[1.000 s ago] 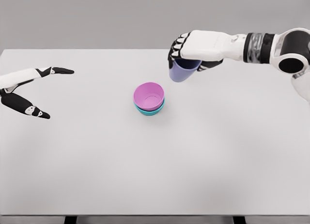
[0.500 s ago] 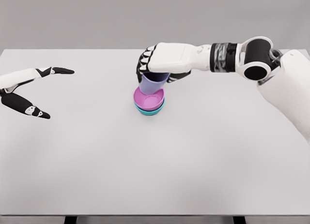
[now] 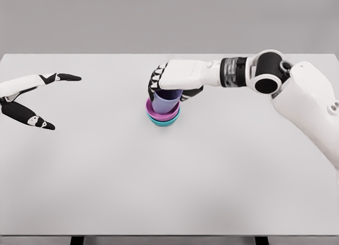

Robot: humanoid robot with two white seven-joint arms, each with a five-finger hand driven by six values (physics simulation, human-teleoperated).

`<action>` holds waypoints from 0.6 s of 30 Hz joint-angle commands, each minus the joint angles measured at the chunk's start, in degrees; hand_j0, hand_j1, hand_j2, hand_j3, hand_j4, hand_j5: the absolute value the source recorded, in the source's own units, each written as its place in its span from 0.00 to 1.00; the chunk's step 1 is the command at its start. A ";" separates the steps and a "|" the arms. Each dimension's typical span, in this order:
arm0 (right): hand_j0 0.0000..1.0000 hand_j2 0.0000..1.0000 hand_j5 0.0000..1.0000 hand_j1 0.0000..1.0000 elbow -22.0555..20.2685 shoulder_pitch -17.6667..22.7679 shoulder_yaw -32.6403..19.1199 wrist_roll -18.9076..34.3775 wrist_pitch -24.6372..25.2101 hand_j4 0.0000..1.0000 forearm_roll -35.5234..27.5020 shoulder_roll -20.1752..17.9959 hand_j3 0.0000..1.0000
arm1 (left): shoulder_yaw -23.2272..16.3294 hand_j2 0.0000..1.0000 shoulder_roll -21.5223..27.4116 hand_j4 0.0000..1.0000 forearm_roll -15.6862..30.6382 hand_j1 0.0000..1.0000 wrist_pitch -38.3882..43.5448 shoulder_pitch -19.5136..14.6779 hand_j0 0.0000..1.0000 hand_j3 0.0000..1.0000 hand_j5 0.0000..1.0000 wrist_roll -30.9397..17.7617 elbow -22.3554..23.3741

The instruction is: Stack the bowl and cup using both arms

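A pink bowl point(image 3: 159, 114) sits nested in a teal bowl point(image 3: 165, 121) near the middle of the white table point(image 3: 169, 181). A lavender cup point(image 3: 166, 101) stands inside the pink bowl, upright or nearly so. My right hand point(image 3: 170, 82) covers the cup's top from above, its fingers curled around the rim. My left hand point(image 3: 42, 99) hovers at the far left edge with thumb and fingers spread, holding nothing.
The right arm point(image 3: 296, 97) stretches in from the right edge across the table's back half. A grey wall runs behind the table's far edge.
The right hand carried the lavender cup leftward and down, from above the table's back right into the pink bowl. The left hand has not moved.
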 commanded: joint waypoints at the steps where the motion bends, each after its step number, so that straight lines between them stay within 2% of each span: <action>1: 0.62 0.62 0.62 0.62 0.88 0.00 0.56 -0.03 0.18 0.62 -0.32 0.31 0.62 | -0.03 1.00 -0.02 1.00 0.35 1.00 0.14 0.00 1.00 1.00 1.00 0.01 -0.01; 6: 0.64 0.64 0.64 0.64 1.33 0.00 0.65 -0.03 0.18 0.64 -0.32 0.57 0.64 | -0.03 1.00 -0.20 1.00 -0.62 1.00 0.14 0.00 1.00 1.00 1.00 0.01 -0.10; 7: 0.71 0.71 0.71 0.71 1.06 0.00 0.56 -0.03 0.18 0.71 -0.32 0.57 0.71 | -0.03 1.00 -0.20 1.00 -0.62 1.00 0.14 0.09 1.00 1.00 1.00 0.01 -0.10; 8: 0.99 0.99 0.99 0.99 0.71 0.00 0.65 -0.03 0.18 0.99 -0.14 0.49 0.99 | -0.03 1.00 -0.20 1.00 -0.62 1.00 0.14 0.09 1.00 1.00 1.00 0.01 -0.01; 13: 1.00 1.00 1.00 1.00 -2.45 -0.26 -0.40 -0.03 0.18 1.00 -0.23 -0.65 1.00 | 0.06 1.00 -0.20 1.00 -1.06 1.00 0.14 0.09 1.00 1.00 1.00 0.01 -0.01; 16: 1.00 1.00 1.00 1.00 -2.54 0.61 -8.57 -0.03 0.18 1.00 -0.50 -4.96 1.00 | -0.03 1.00 -0.37 1.00 -1.06 1.00 0.14 0.35 1.00 1.00 1.00 0.01 -0.10; 18: 1.00 1.00 1.00 1.00 -2.36 3.86 -14.37 -0.03 0.18 1.00 -0.67 -10.76 1.00 | -0.03 1.00 -0.64 1.00 -1.06 1.00 0.14 0.44 1.00 1.00 1.00 0.01 -0.10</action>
